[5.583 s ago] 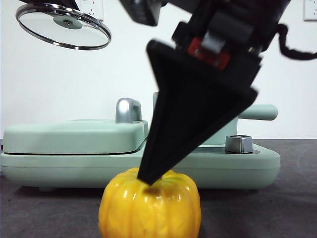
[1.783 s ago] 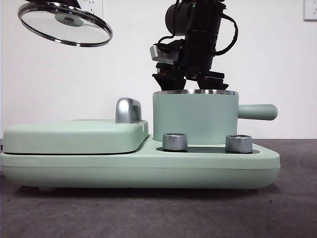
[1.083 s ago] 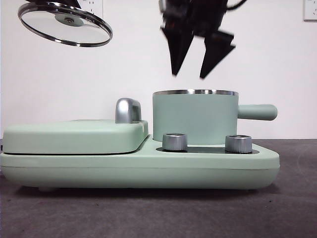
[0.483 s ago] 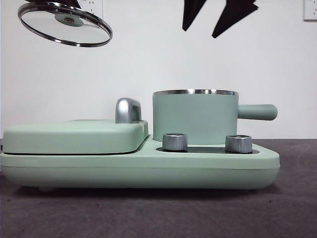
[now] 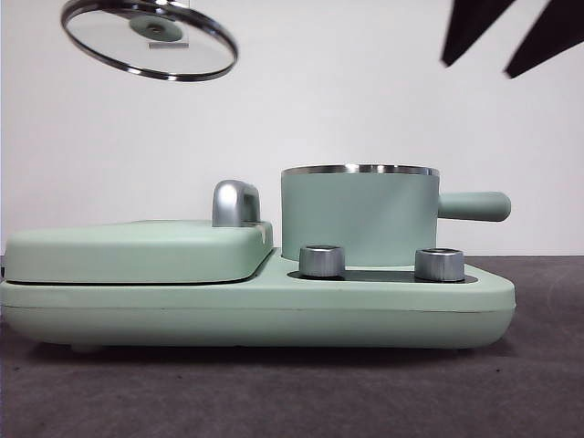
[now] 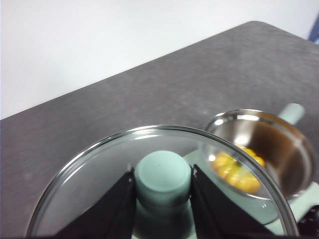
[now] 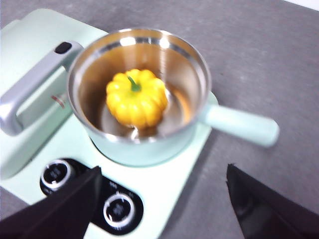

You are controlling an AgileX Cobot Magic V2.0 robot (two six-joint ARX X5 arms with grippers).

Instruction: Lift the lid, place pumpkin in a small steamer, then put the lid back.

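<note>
front: steamer wall hides the pumpkin from you | right gripper cropped at top edge

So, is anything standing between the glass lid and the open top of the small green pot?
Nothing visible: the left hand holds the round glass lid high beside the mint-green pot; the right hand is off to the side.

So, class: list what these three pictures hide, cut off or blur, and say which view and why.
- Pumpkin: hidden in the front view by the small steamer wall.
- Right gripper: cut off by the front view's top edge.
- Lid: its near rim is cut off by the left wrist view's bottom edge; the left gripper covers its knob's sides.
</note>
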